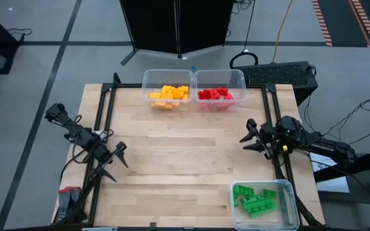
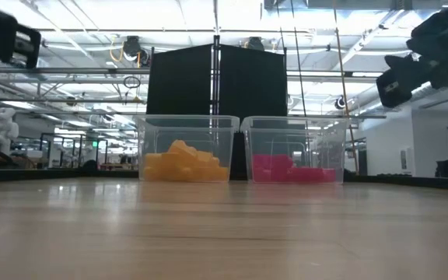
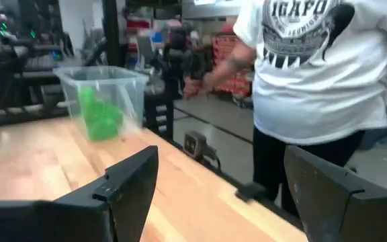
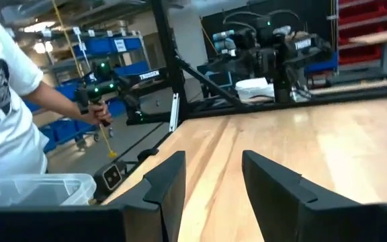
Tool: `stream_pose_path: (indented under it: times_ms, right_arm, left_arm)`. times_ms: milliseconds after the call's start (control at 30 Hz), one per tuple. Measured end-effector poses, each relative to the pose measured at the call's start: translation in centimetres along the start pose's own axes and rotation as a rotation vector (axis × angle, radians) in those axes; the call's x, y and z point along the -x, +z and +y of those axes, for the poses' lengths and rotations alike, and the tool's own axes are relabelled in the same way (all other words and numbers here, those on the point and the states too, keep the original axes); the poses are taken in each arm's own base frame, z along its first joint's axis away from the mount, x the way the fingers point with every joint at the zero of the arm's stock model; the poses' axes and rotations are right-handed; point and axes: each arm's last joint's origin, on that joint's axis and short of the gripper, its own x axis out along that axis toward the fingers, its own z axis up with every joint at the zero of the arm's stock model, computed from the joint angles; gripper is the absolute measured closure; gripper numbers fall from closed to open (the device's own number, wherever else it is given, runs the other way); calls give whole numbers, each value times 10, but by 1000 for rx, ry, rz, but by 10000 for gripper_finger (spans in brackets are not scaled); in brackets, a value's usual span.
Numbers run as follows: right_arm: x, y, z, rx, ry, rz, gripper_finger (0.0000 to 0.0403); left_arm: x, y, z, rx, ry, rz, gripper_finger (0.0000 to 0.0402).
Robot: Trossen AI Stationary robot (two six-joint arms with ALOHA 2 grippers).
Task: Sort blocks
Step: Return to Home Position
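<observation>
left arm point(image 4: 148, 76): white lettering on a dark link, reads "TROSSEN" | person's white T-shirt point(image 3: 314, 67): dark printed capitals, cut off, not fully legible | blue shelf bins point(image 4: 106, 44): white labels, unreadable

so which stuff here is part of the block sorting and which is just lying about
Job: yellow blocks, red blocks, green blocks, their three clear bins.
Just about: black box, yellow cable, person standing by.
</observation>
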Motion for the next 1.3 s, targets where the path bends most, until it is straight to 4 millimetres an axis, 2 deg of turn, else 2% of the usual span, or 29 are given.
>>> stream_pose_path:
  times_ms: [233, 567, 933, 1133, 1300]
  right_arm:
    - [0, -1, 0, 80, 17, 10, 259]
    - [0, 0, 0, 126, 16, 1, 259]
    - [0, 0, -2, 178, -45, -2, 259]
    - [0, -1, 1, 46, 52, 22, 259]
    - [-1, 0, -1, -88, -102, -24, 259]
  left_arm:
    - [0, -1, 4, -135, 27, 16, 114]
    - [5, 0, 27, -176, 343, 32, 114]
    - [22, 0, 58, -230, 724, 85, 114]
    - [28, 0, 65, -182, 786, 79, 114]
    - [30, 0, 67, -127, 808, 57, 114]
